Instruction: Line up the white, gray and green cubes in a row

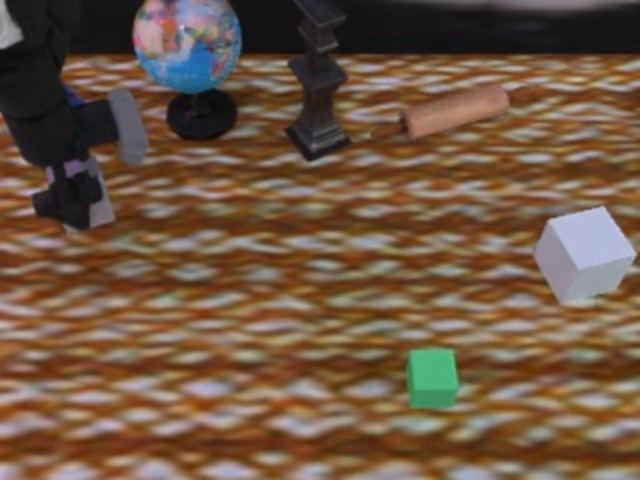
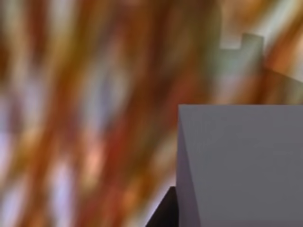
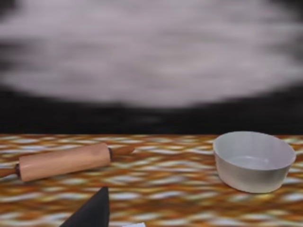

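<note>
At the table's far left, my left gripper (image 1: pixel 72 197) is shut on the lavender-gray cube (image 1: pixel 100 205). In the left wrist view that gray cube (image 2: pixel 241 165) fills the near corner, with one dark finger (image 2: pixel 165 213) pressed against its side. The white cube (image 1: pixel 585 255), the largest, sits alone at the right edge, turned at an angle. In front of centre, towards the right, the small green cube (image 1: pixel 432 378) lies free. My right arm is outside the top view; its wrist view shows a single dark fingertip (image 3: pixel 92 213) and a sliver of white (image 3: pixel 135 224).
Along the back stand a globe (image 1: pixel 187 45), a dark pedestal-shaped ornament (image 1: pixel 318 90) and a wooden rolling pin (image 1: pixel 455 110). A white bowl (image 3: pixel 253 161) appears only in the right wrist view, beside the rolling pin (image 3: pixel 64 161). The patterned tabletop ends at a dark back edge.
</note>
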Robot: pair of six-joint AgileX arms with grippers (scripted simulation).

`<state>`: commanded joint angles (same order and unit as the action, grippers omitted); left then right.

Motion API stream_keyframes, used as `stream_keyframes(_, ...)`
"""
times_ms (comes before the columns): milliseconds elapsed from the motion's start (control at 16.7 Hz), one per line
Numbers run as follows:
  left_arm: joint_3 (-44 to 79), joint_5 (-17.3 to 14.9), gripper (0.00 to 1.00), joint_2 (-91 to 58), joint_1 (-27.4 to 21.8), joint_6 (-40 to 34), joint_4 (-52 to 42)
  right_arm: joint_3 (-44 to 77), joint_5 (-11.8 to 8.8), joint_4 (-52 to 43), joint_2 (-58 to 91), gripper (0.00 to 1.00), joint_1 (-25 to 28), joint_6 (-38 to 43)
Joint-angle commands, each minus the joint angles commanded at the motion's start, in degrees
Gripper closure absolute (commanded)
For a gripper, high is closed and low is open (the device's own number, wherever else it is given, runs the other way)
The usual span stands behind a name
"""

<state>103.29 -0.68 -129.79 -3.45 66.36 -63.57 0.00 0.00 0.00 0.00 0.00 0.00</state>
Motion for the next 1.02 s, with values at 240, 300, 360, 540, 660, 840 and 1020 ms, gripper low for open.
stream_keyframes(240,0.5,0.0,1.00,0.5,0.0,0.0,-0.7,0.0,0.0,0.0,0.0,0.00,0.0,0.0)
stream_keyframes(300,0.4,0.0,1.00,0.3,-0.3,0.1,-0.6,0.0,0.0,0.0,0.0,0.00,0.0,0.0)
stream_keyframes(360,0.4,0.0,1.00,0.3,-0.4,0.0,-0.6,0.0,0.0,0.0,0.0,0.00,0.0,0.0)
stream_keyframes(540,-0.7,0.1,1.00,1.4,-4.2,-2.3,-0.3,0.0,0.0,0.0,0.0,0.00,0.0,0.0)
stream_keyframes(660,-2.4,0.1,1.00,2.7,-9.5,-5.2,-0.1,0.0,0.0,0.0,0.0,0.00,0.0,0.0)
stream_keyframes(840,-5.9,0.2,1.00,5.4,-20.8,-11.0,0.4,0.0,0.0,0.0,0.0,0.00,0.0,0.0)
stream_keyframes(1020,-9.6,0.2,1.00,8.3,-33.0,-17.3,1.0,0.0,0.0,0.0,0.0,0.00,0.0,0.0)
